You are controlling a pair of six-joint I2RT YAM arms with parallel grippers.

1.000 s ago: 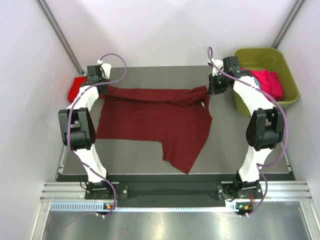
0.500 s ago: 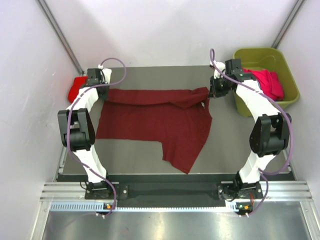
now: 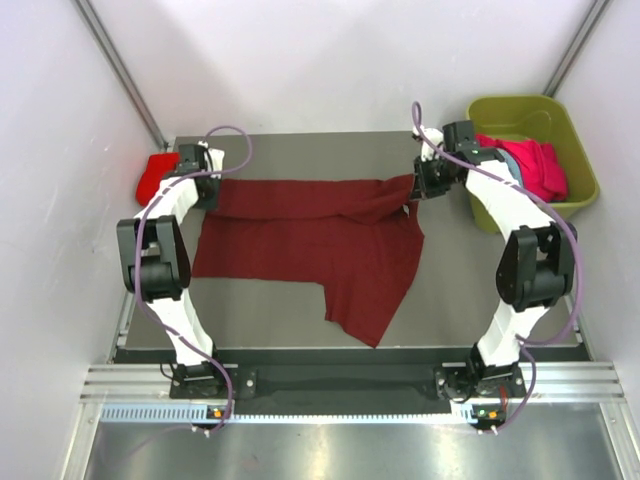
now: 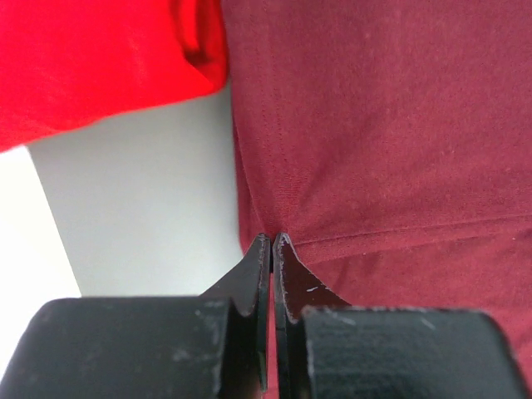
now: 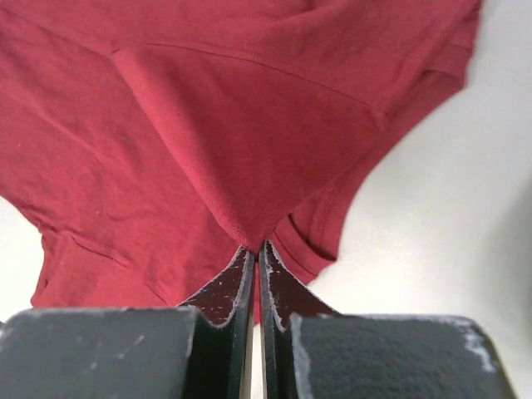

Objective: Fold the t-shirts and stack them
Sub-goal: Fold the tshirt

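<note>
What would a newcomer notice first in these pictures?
A dark maroon t-shirt lies spread over the middle of the table, its far edge pinched at both ends by the left gripper and the right gripper. A bright red shirt sits at the far left, and an olive-green tub holding pink cloth stands far right.

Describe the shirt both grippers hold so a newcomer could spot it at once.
On the grey table lies a dark maroon cloth t-shirt, spread wide, its far edge pinched by the left gripper and right gripper. The bright red shirt at the far-left edge and the pink shirt in the olive-green plastic tub are bunched and brighter.
</note>
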